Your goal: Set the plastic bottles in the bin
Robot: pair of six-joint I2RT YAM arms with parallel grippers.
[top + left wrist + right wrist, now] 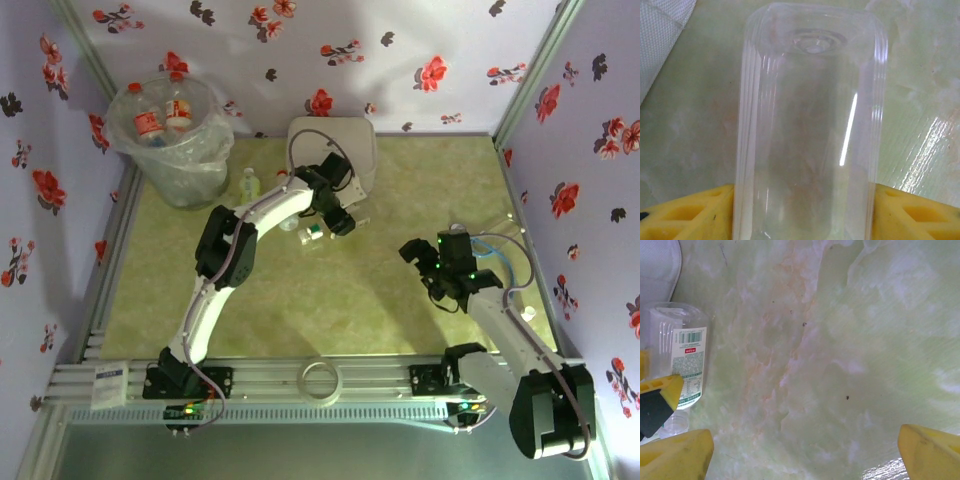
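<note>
Clear bottle (805,125) lies on its side on the green marbled table (300,310) just in front of the white box (350,140), base pointing away from the wrist camera. Left gripper (345,225) is on it: the yellow fingers (685,215) sit against both flanks of the bottle with no gap seen, but the jaws are still closing on it, and the bottle rests on the table. A green-labelled bottle (685,365) with a barcode lies on its side at that gripper, just in front of the white box; it is the same bottle as the one between the fingers. A pale green bottle (250,183) stands upright to the left of the white box, between it and the bin (200,170). The bin, bag-lined, is further left of the white box by the back wall, with red-capped bottles (148,122) inside. Right gripper (800,432) hangs over bare table to the right of and nearer than the white box, jaws wide apart, nothing between them. A white ring (320,378) lies on the near rail, well in front of the white box.
</note>
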